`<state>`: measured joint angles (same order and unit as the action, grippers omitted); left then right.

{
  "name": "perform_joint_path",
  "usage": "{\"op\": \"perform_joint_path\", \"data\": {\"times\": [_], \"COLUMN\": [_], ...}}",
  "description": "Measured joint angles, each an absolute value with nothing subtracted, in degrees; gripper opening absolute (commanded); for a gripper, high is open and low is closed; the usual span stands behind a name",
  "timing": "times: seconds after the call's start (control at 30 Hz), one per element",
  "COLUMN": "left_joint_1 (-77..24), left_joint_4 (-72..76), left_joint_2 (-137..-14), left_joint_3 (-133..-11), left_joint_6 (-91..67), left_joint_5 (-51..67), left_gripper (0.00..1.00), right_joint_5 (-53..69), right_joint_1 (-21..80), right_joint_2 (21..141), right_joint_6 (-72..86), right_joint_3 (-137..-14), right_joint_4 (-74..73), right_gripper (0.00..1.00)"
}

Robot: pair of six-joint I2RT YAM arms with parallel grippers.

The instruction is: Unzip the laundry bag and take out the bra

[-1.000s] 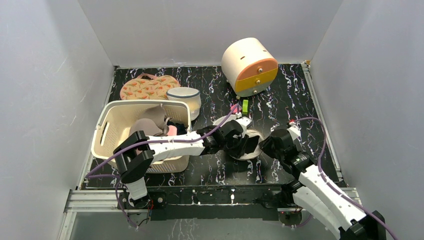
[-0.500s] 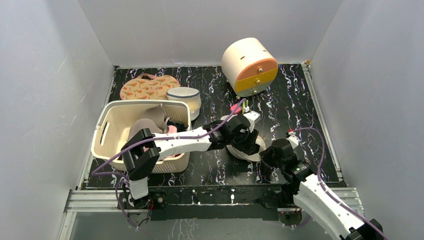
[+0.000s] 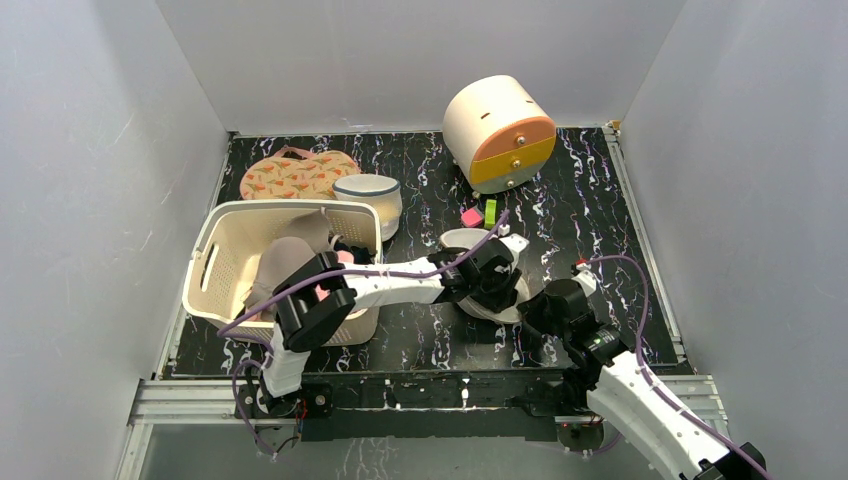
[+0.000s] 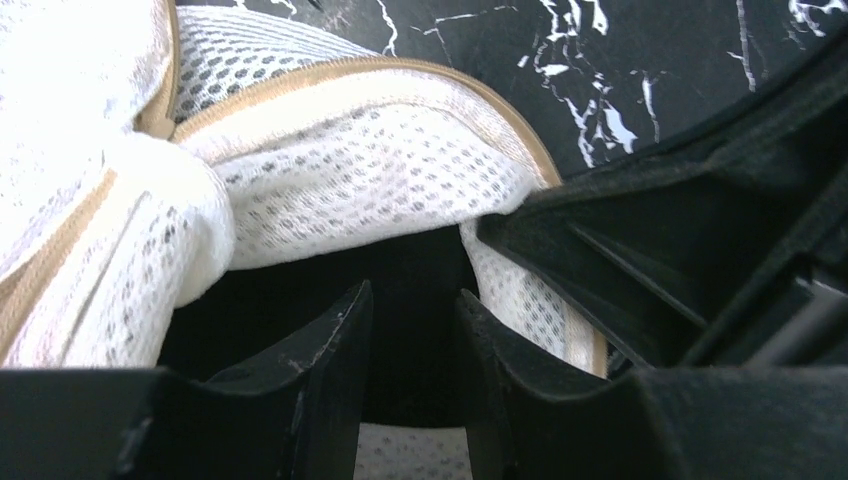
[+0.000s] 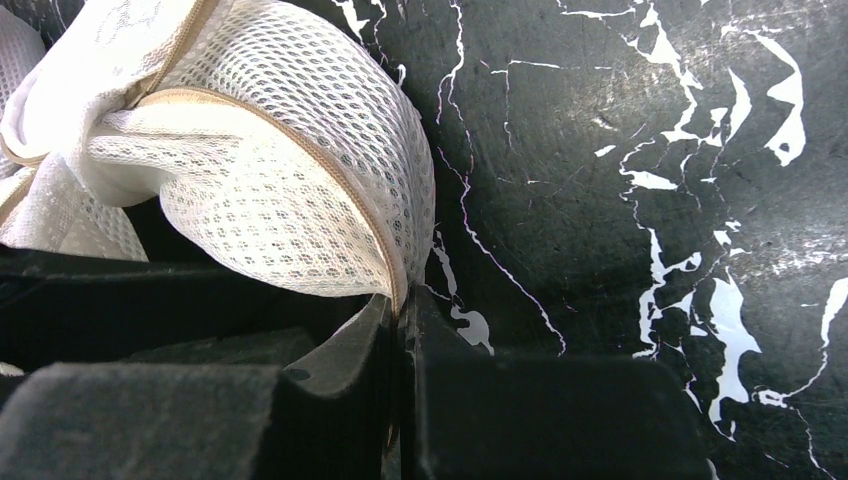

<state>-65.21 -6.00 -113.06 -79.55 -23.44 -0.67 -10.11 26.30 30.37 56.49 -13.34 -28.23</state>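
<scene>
The laundry bag (image 3: 514,297), cream-white mesh with a tan zip band, lies crumpled at centre table, its rim gaping. It fills the left wrist view (image 4: 350,170) and shows in the right wrist view (image 5: 280,150). My left gripper (image 3: 492,283) is down at the bag's mouth, its jaws (image 4: 412,295) apart and pointing into the dark opening. Only blackness lies between them, and I cannot make out the bra there. My right gripper (image 3: 536,300) is at the bag's right side, shut (image 5: 403,300) on the zip-edged rim.
A cream basket (image 3: 225,250) of clothes stands at the left. Behind it are a white tub with a dark rim (image 3: 368,200) and a floral pouch (image 3: 295,175). A cream and orange drum (image 3: 500,130) is at the back. Pink (image 3: 471,216) and green (image 3: 490,211) blocks lie nearby.
My left arm has stretched further right and settled its gripper lower over the bag. My right arm came down slightly towards the near edge and shut its gripper on the rim.
</scene>
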Motion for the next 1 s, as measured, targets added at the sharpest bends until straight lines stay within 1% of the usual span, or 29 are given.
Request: {"op": "perform_joint_path", "data": {"times": [0.07,0.23,0.37,0.47,0.63,0.67,0.73,0.8,0.9,0.93,1.0], "left_joint_1": [-65.43,-65.47,-65.47,-65.47,-65.49,-65.52,-65.56,-65.73,-66.13,-66.22,-66.24], "left_joint_4": [-6.09,-6.37,-6.96,-6.94,-7.31,-7.4,-7.46,-7.49,-7.53,-7.51,-7.7], "left_joint_2": [-113.99,-116.01,-118.24,-119.55,-120.68,-120.73,-120.73,-120.77,-121.21,-121.4,-121.49], "left_joint_3": [-80.29,-82.35,-84.84,-85.73,-86.37,-86.39,-86.39,-86.37,-86.37,-86.37,-86.28], "left_joint_6": [-22.74,-21.06,-19.9,-19.33,-19.29,-19.29,-19.27,-18.98,-17.93,-17.5,-16.47], "left_joint_5": [-2.61,-5.98,-6.63,-6.44,-6.55,-6.92,-7.75,-9.1,-11.73,-12.49,-13.74], "left_gripper": [0.45,0.64,0.76,0.87,0.87,0.86,0.79,0.67,0.44,0.38,0.29], "right_joint_5": [-10.09,-9.85,-9.41,-9.23,-9.3,-9.28,-9.26,-9.26,-9.04,-8.97,-8.82], "right_joint_1": [26.3,26.3,26.3,26.3,26.28,26.3,26.3,26.3,26.3,26.3,26.3], "right_joint_2": [30.35,30.3,29.82,29.54,29.54,29.54,29.47,29.23,28.95,28.84,28.8], "right_joint_6": [56.45,56.27,56.23,55.99,55.81,55.81,55.81,55.83,55.86,55.86,55.88], "right_joint_3": [-13.32,-13.32,-13.23,-13.21,-12.75,-12.71,-12.71,-12.69,-12.58,-12.56,-12.56], "right_joint_4": [-28.21,-28.23,-28.25,-28.47,-29.02,-29.08,-29.08,-29.08,-29.08,-29.08,-29.04], "right_gripper": [0.0,0.0,0.0,0.0,0.0,0.0,0.0,0.0,0.0,0.0,0.0]}}
